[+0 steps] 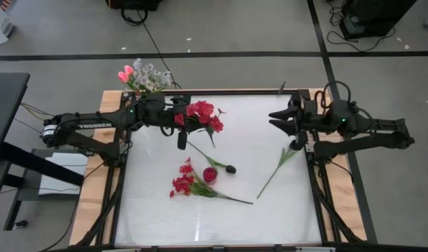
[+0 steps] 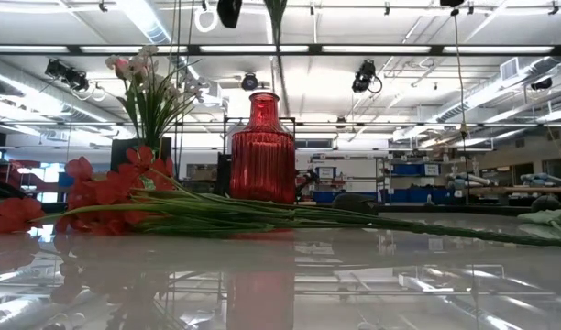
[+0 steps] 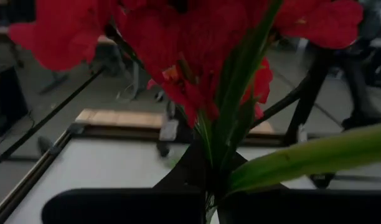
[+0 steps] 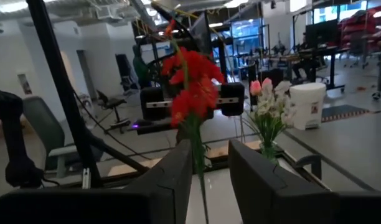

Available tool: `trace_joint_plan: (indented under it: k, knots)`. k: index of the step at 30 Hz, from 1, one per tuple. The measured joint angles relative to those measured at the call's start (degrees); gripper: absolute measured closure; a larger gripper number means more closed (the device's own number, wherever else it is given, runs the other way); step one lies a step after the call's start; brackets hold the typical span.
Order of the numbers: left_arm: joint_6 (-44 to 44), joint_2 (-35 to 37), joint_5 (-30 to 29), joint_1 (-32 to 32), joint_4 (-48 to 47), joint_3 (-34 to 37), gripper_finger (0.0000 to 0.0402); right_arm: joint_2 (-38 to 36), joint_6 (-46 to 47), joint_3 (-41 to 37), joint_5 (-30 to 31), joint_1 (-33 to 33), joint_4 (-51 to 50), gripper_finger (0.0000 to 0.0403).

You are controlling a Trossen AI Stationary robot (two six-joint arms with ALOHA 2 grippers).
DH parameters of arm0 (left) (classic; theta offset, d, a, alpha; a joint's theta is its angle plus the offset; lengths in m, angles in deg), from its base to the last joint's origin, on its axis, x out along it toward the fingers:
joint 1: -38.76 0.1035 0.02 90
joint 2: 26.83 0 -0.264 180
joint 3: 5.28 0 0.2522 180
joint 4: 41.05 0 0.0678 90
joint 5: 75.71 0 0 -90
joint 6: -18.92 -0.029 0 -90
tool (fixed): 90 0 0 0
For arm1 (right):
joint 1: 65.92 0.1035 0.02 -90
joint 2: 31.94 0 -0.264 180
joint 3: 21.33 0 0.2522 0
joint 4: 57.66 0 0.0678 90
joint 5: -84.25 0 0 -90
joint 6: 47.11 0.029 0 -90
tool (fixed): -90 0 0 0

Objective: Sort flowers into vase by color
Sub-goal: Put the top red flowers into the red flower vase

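My left gripper is up over the far middle of the table, shut on a red clustered flower. The flower's stem end hangs above the red ribbed vase. More red flowers lie on the table beside that vase, stems pointing right. A dark-budded stem and a green stem also lie flat. Pink tulips and white sprays stand in a green vase at the far left corner. My right gripper hovers open at the far right. My left gripper pinches the red flower's stem just below the blooms, between its two fingers. It comes level from the table's left, fingers across the stem. The flower is lifted clear and upright, with blooms above the fingers and the stem hanging below.
Wooden rails frame the white table. The near edge of the table is bare. Cables and equipment sit on the floor beyond the far edge.
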Motion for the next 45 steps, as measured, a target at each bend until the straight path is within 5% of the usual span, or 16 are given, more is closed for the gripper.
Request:
trace_joint_plan:
  k: [11,17,22,34,45]
  knots:
    - [3.5,0.0,-3.0,-9.2,4.0,-0.1,0.0391,-4.0,-0.3,0.0,0.8,0.0,-2.2,0.0289]
    - [5.3,-1.9,-6.3,-10.9,-11.5,-8.7,0.0392,-5.9,-0.5,0.0,1.7,0.0,-6.8,0.0288]
    - [4.1,-3.3,-7.6,-12.2,-15.6,-14.3,0.0392,-6.9,-0.5,0.0,1.8,0.0,-9.5,0.0288]
    - [1.6,-7.4,-10.4,-15.2,-18.0,-13.9,0.0393,-7.3,-1.5,0.0,1.9,0.0,-10.4,0.0289]
    - [5.5,-7.3,-11.0,-15.1,-12.8,-4.7,0.0391,-7.3,-1.3,0.0,2.2,0.0,-10.4,0.0289]
